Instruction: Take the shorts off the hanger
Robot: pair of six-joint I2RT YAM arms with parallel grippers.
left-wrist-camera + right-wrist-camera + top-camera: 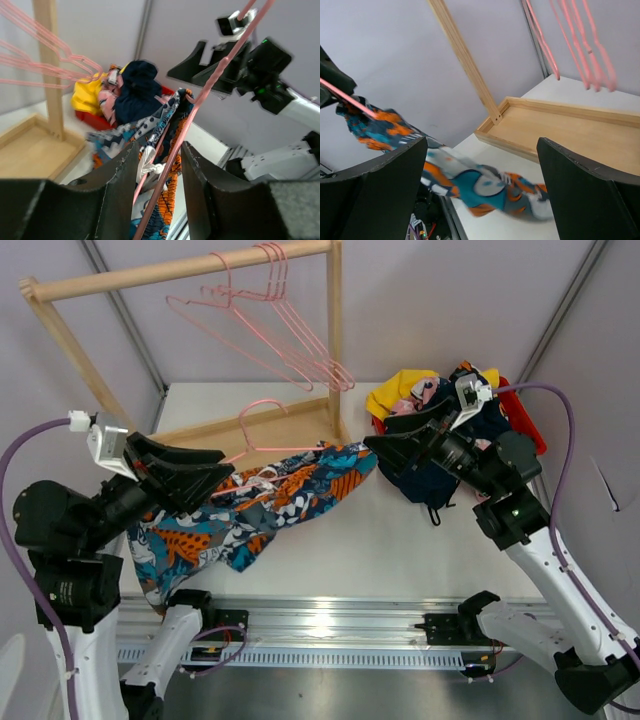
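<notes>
Shorts hang off the pink hanger over the worktop.
Left claw part-closed around wire and cloth, grip unclear; right claw wide open, empty. The waistband may snag and drag the hanger.

Pink hanger inside left claw

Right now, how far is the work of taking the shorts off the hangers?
Done: the hangers on the rack hang bare, and a pile of shorts lies in the red bin. In hand: the blue-orange-white shorts hang on a pink hanger whose wire passes between the fingers of the left gripper; the right gripper is open and empty. Left: pulling this pair off.
</notes>
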